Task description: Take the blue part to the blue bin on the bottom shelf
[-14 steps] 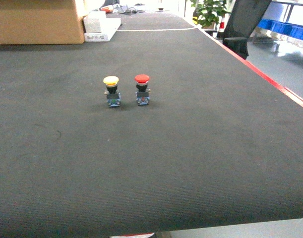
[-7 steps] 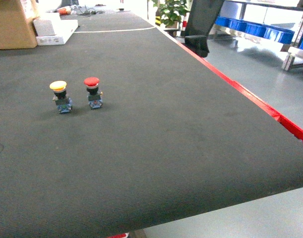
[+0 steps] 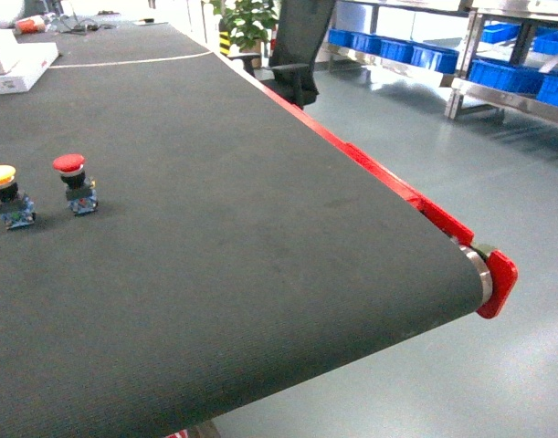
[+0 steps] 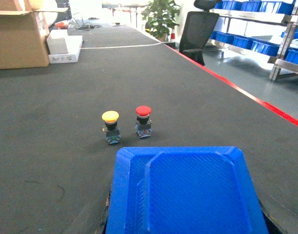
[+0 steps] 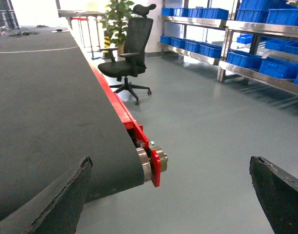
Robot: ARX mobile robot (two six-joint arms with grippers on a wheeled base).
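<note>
Head view | red push-button | yellow push-button | no legible writing

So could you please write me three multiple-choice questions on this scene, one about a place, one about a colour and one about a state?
1. Where does the blue part sit?
A. under the left wrist camera, nearer than both buttons
B. on the floor
C. on the office chair

2. What colour is the cap of the button right of the yellow button?
A. green
B. red
C. white

3. How does the right gripper stand?
A. shut on a button
B. shut on a bag
C. open, holding nothing

Answers:
1 A, blue fills the left wrist view's bottom edge.
2 B, the red button has a red cap.
3 C, its fingers frame bare floor.
</note>
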